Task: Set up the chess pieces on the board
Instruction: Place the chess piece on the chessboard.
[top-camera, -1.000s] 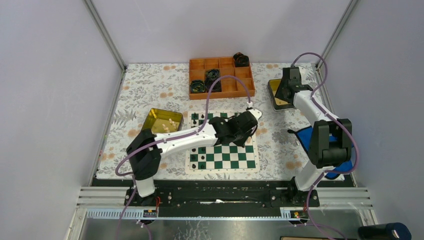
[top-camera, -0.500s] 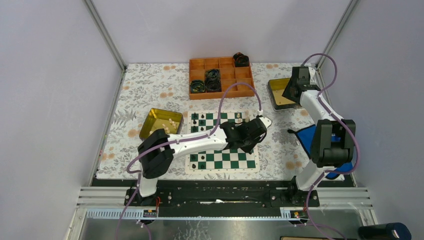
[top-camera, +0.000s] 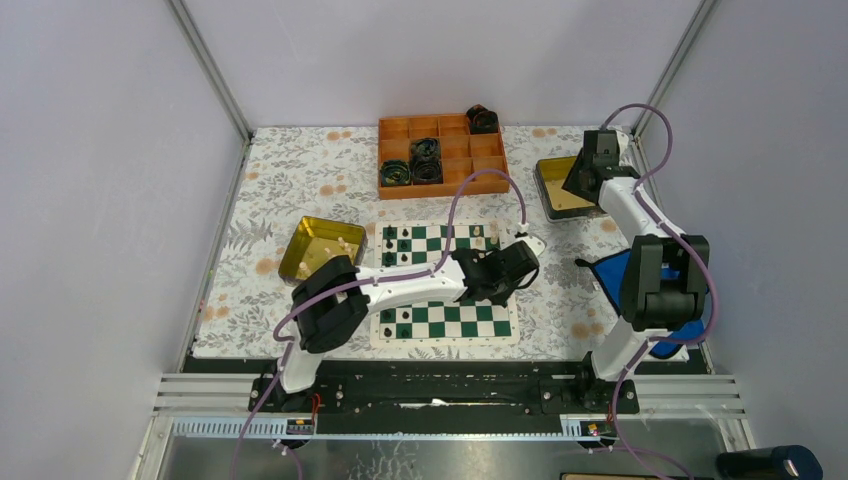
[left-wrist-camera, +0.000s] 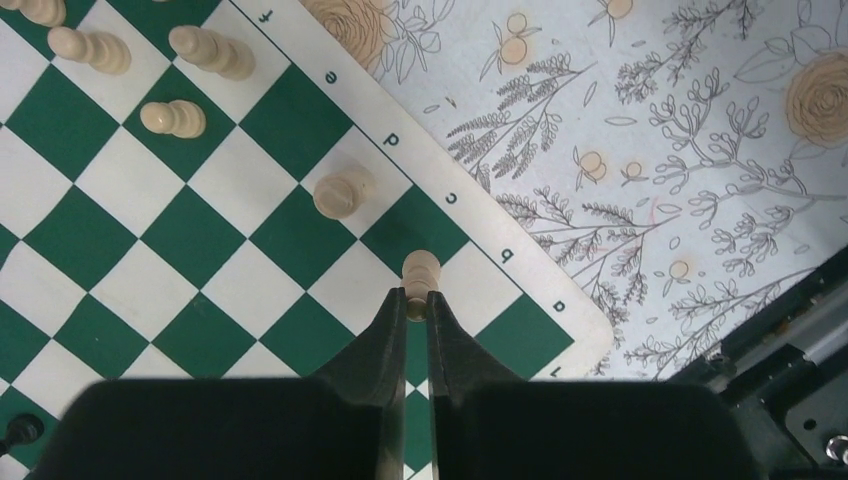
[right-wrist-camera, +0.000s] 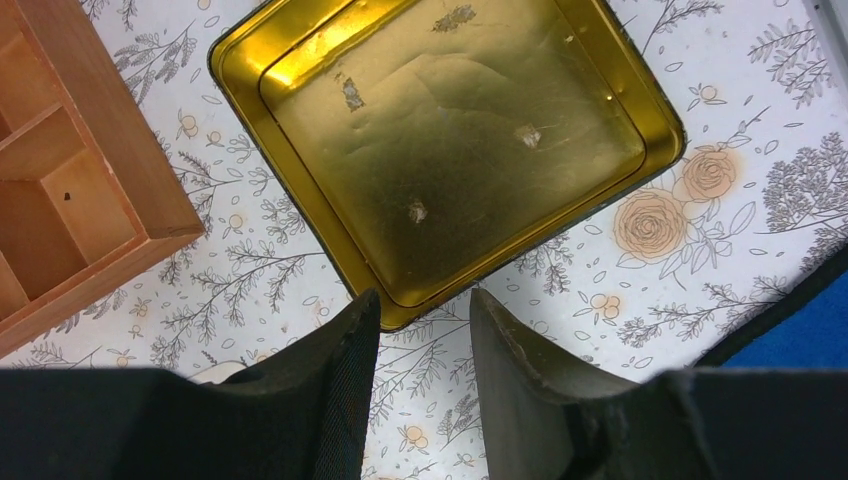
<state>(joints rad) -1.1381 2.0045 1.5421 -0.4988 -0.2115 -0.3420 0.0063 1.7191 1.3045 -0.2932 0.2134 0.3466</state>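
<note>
We've got the left gripper (left-wrist-camera: 417, 303) pinching a cream pawn (left-wrist-camera: 421, 268) at the edge of the board (left-wrist-camera: 470, 225), and a crooked release could topple it into its neighbour (left-wrist-camera: 342, 192).

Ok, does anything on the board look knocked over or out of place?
Nothing stands out. The cream pieces near the left gripper sit within their squares on the board; their slant looks like camera angle. The held piece sits pinched in the gripper's tips.

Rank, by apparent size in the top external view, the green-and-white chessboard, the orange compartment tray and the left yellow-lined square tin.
1. green-and-white chessboard
2. orange compartment tray
3. left yellow-lined square tin
</note>
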